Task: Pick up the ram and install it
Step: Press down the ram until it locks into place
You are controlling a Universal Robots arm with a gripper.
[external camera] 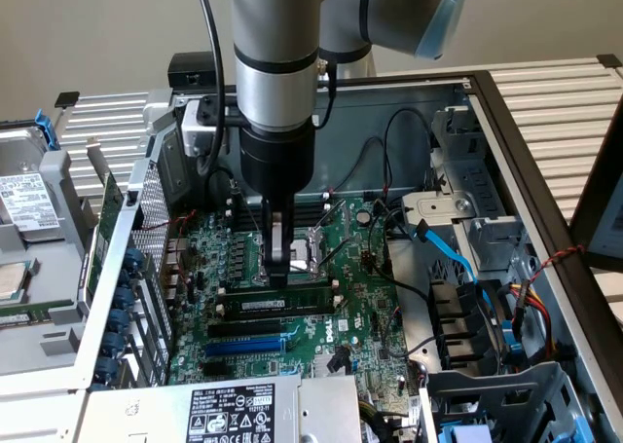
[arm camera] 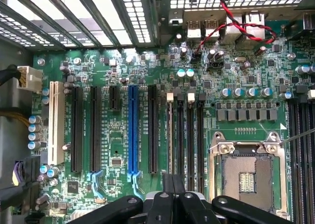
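The ram (external camera: 277, 299), a long thin green stick with a white label strip, stands on edge in one of the black memory slots (external camera: 268, 324) on the green motherboard (external camera: 355, 297). My gripper (external camera: 280, 273) comes straight down onto the middle of its top edge, fingers closed against it. In the wrist view the ram (arm camera: 171, 145) shows edge-on as a thin line running away from the gripper (arm camera: 173, 182), in line with a slot that has a white latch (arm camera: 170, 96) at its far end. Its seating depth is hard to judge.
A blue expansion slot (external camera: 248, 346) (arm camera: 133, 130) lies parallel to the memory slots. The open CPU socket (arm camera: 246, 170) sits beside them. Blue and black cables (external camera: 453, 258) cross the drive bays at the exterior view's right. The case wall (external camera: 117, 258) rises at the left, a power supply (external camera: 229, 409) in front.
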